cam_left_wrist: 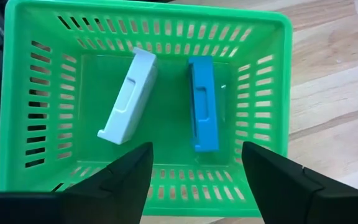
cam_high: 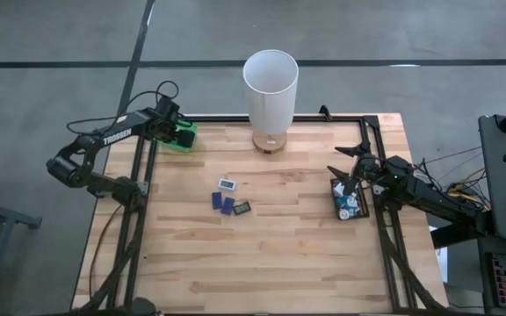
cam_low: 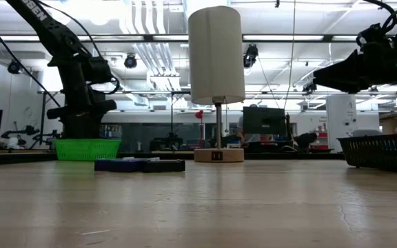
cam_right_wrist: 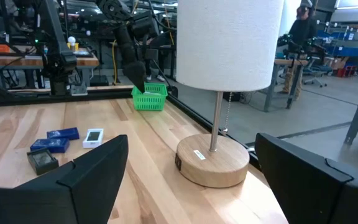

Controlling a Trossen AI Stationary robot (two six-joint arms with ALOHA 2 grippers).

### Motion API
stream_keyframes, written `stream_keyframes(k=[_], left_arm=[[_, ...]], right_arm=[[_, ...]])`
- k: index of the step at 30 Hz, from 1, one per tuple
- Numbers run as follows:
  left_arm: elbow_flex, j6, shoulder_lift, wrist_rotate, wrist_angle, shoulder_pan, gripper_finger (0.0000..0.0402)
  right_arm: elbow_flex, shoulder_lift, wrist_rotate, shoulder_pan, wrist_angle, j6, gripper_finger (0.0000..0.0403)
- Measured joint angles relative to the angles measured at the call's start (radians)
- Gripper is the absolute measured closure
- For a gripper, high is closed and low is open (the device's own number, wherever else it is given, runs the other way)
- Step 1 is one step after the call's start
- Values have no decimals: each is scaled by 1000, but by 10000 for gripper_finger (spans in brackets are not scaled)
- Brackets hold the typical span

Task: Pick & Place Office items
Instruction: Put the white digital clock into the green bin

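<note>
Four small office items lie on the middle of the table: a white piece (cam_high: 227, 184), two dark blue rectangles (cam_high: 217, 200) (cam_high: 227, 205) and a dark piece (cam_high: 242, 208); the right wrist view shows them too (cam_right_wrist: 55, 144). My left gripper (cam_left_wrist: 196, 152) hovers open above the green tray (cam_high: 183, 138) at the far left. A white-grey piece (cam_left_wrist: 129, 96) and a blue piece (cam_left_wrist: 202, 102) stand on edge on the tray's floor. My right gripper (cam_high: 348, 178) is open above the black tray (cam_high: 365, 211) at the right edge. That tray holds several white and teal bits (cam_high: 348, 204).
A tall white cylinder lamp (cam_high: 271, 83) stands on a round wooden base (cam_right_wrist: 212, 160) at the middle of the far edge. A dark metal frame (cam_high: 139, 189) runs along the table's left, right and far sides. Bare wood (cam_high: 262, 263) fills the near half.
</note>
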Motion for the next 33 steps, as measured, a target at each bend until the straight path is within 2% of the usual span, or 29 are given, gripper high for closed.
stream_keyframes(k=[7,18,26,33], left_arm=[[0,-1,0,0,0,0,125],[26,41,-12,76,0,-14,123],[81,70,-72,82,-4,-104,123],[98,131,-112,87,-4,-243,124]], right_arm=[[0,0,0,0,0,0,60],[0,0,0,0,0,0,53],[0,0,0,0,0,0,60],[0,0,0,0,0,0,53]])
